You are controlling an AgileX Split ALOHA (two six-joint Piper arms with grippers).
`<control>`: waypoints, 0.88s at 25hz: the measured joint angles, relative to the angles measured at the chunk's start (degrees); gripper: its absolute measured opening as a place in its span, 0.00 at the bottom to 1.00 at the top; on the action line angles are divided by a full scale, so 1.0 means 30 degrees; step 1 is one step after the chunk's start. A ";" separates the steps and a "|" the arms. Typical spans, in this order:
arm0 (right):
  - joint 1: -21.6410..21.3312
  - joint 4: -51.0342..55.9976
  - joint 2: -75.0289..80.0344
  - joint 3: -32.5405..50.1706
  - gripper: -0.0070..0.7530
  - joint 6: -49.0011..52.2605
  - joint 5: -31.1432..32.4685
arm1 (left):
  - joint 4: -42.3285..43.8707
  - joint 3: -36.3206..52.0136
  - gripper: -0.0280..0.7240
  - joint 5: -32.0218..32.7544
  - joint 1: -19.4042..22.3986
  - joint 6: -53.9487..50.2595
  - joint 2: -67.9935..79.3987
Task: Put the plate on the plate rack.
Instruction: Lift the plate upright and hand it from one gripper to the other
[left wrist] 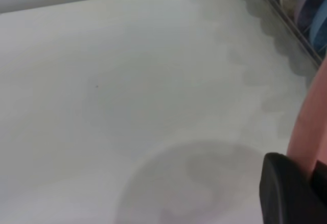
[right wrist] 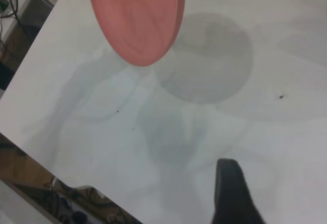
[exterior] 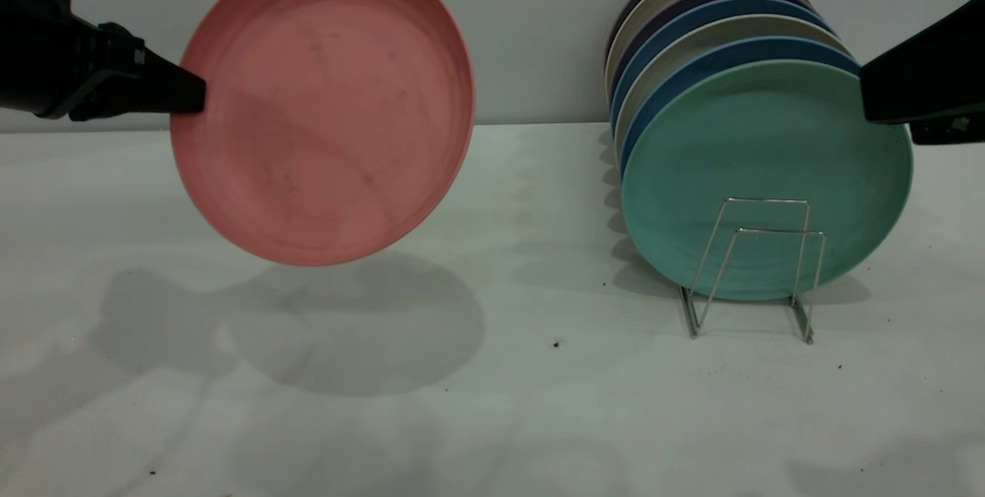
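Above the table, the left gripper's jaws clamp the plate; the right gripper is part open and empty

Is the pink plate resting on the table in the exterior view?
No: the plate hangs clear of the table, gripped at its edge by the left gripper, with its shadow beneath it.

Round salmon-pink matte plate: uniform pink face with faint dark smudges and slightly paler swirl marks. Thin silvery wire plate rack: bright metallic grey. Nearest racked plate: mint green. Racked plates behind it, near to far: blue, cream-grey, blue, dark purple, cream, dark purple. Left gripper: black. Right gripper: black. Counter: pale grey-white with scattered small dark specks and soft grey shadows.
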 joint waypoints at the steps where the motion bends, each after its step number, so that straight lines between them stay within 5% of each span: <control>1: 0.0000 0.0257 0.0208 -0.0019 0.62 -0.0263 -0.0031 | 0.0000 0.0000 0.05 0.0068 0.0000 -0.0022 0.0000; 11: 0.0000 0.4758 0.3343 -0.0094 0.62 -0.5023 0.0558 | 0.0364 0.0000 0.05 0.0197 -0.0398 -0.1425 0.0000; 22: 0.1666 0.7946 0.6592 -0.0127 0.62 -0.8695 0.0875 | 0.0381 0.0000 0.05 -0.1500 -0.4305 -0.2052 0.0000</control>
